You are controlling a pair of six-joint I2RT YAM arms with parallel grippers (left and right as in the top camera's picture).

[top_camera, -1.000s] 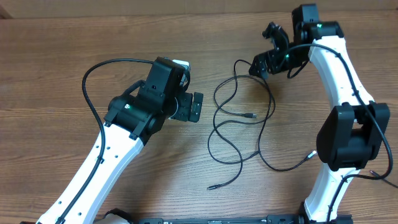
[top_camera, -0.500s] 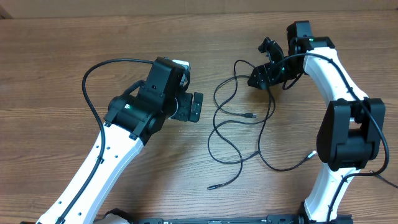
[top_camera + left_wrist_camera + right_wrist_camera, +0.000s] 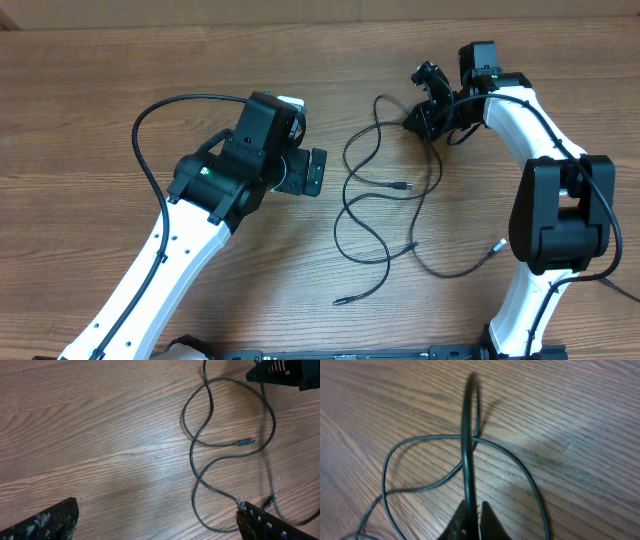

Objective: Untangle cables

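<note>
We enter first the desk (image 3: 90,90), brown wood grain, which carries everything listed below. Next come the left arm (image 3: 185,245), white with black joints, reaching in from the lower left, and the right arm (image 3: 560,215), of the same make, bending up along the right side. Then the cables (image 3: 385,205): thin black cords lying in loose, crossing loops on the middle of the desk, between the two arms, running from the right gripper down toward the near edge. We record the left gripper (image 3: 316,172) with its jaws spread wide and holding nothing, just left of the loops and apart from them. We record the right gripper (image 3: 421,118) at the top of the loops, its jaws pinched together on one strand of the cables; in the wrist view that strand arcs away from the fingertips (image 3: 492,527) over other crossing strands. Smallest are the connector plugs (image 3: 402,186): one lies inside the loops, one at the near end, one beside the right arm.
</note>
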